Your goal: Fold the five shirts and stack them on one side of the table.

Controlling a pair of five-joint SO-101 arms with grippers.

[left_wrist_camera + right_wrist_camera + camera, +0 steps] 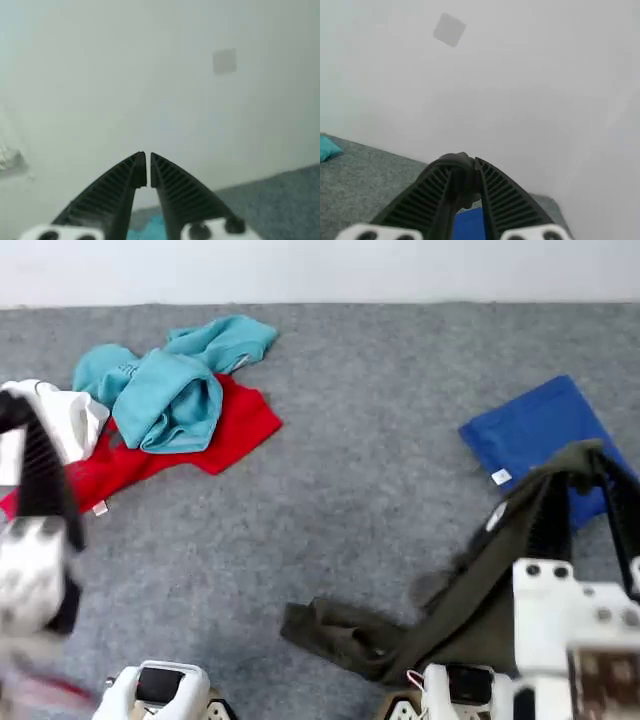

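My right gripper (597,462) is raised over the table's right side and shut on a dark olive shirt (450,610), which hangs from it down to the table's front edge. The pinched olive cloth (461,167) bulges at the fingertips in the right wrist view. A folded blue shirt (535,435) lies flat under that gripper, and a strip of the blue shirt (470,225) shows between the fingers. At the far left, my left gripper (14,410) is held high, shut and holding nothing (148,170). Below it lie a crumpled teal shirt (175,380), a red shirt (215,435) and a white shirt (68,420).
The grey felt table (370,440) runs back to a pale wall (320,270). The arm bases (160,690) stand at the front edge. The teal, red and white shirts overlap in one heap at the back left.
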